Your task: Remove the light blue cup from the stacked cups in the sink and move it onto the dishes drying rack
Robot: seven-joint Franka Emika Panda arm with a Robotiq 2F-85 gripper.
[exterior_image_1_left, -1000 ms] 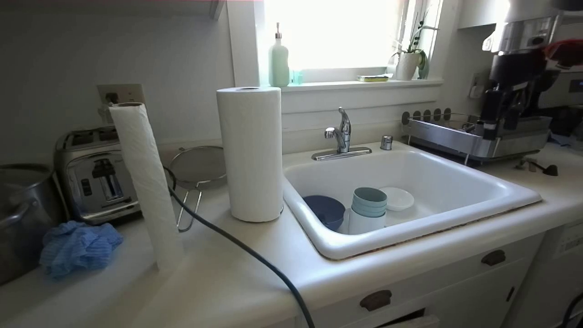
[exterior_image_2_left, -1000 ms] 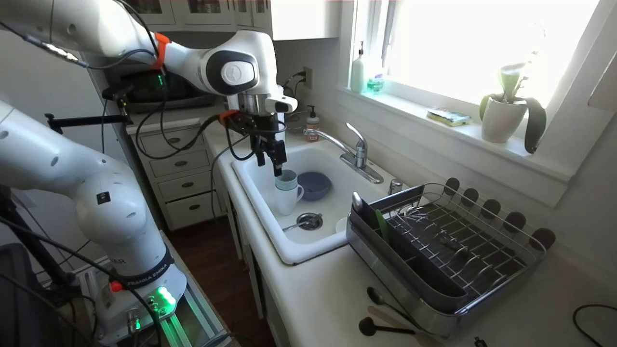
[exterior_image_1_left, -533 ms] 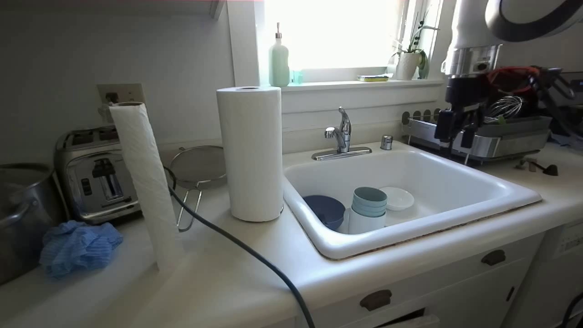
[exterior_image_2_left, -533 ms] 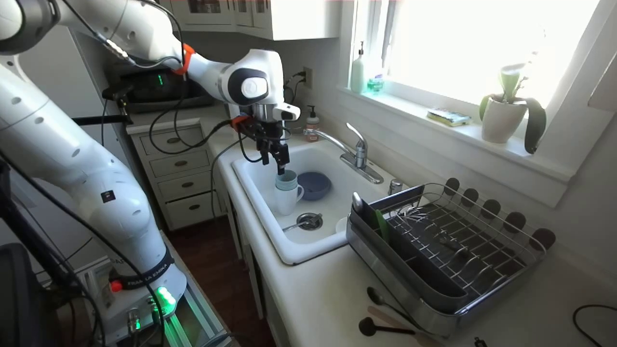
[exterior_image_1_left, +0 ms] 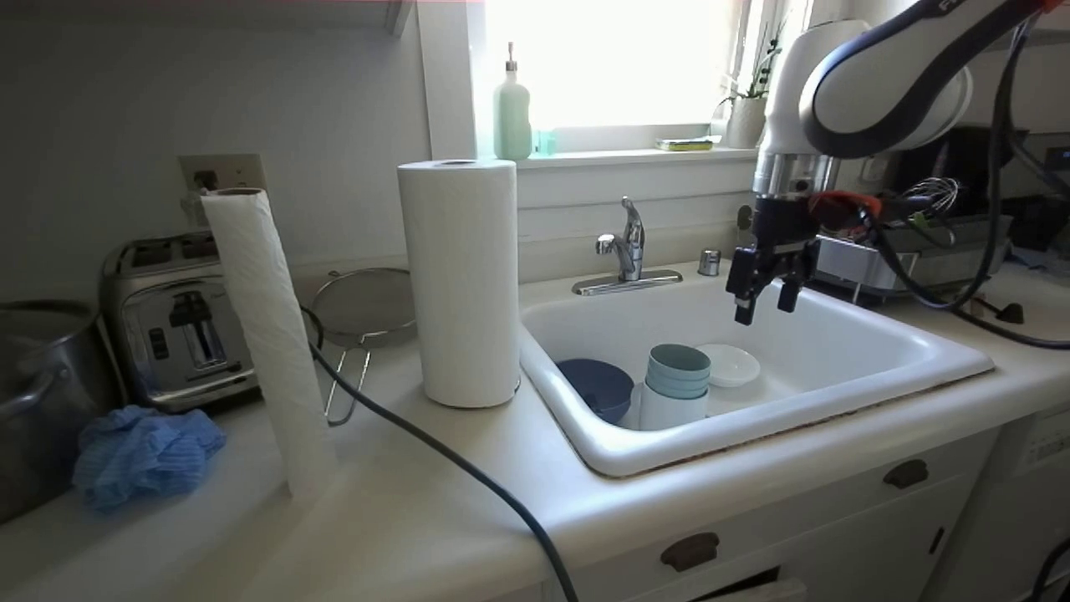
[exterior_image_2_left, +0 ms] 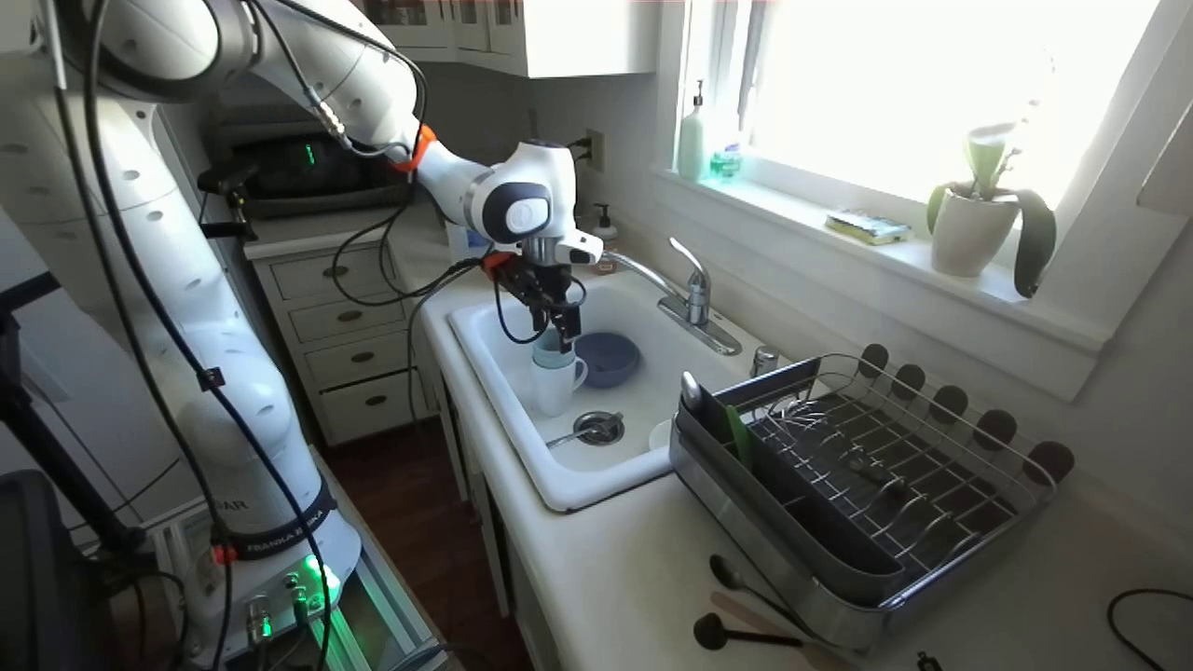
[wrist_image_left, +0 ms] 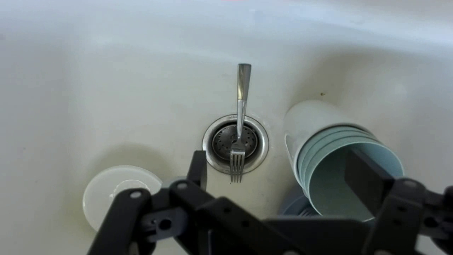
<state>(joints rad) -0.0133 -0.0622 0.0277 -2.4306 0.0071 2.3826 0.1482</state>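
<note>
Wrist view: fingers (wrist_image_left: 368,175) stand wide, holding nothing, presumably spread to straddle a rim; in an exterior view they hang above the sink (exterior_image_1_left: 802,407), clear of the stacked cups (exterior_image_1_left: 678,386). Light blue cup (wrist_image_left: 331,180), judged the uppermost, nests in that stack in the sink; a white mug (exterior_image_1_left: 674,411) beneath likely steadies it. Close nesting could free two together. Dishes drying rack (exterior_image_2_left: 746,513) stands just beside, handy for draining.

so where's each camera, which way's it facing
Exterior view: thick white paper roll side, facing white rectangular sink; shows black gripper, wrist.
Exterior view: grey wire rack side, facing sink; shows most of white arm.
Wrist view: above sink, facing down at silver fork; shows gripper fingers.
Both exterior views share chrome faucet, stacked pale-blue cups.
</note>
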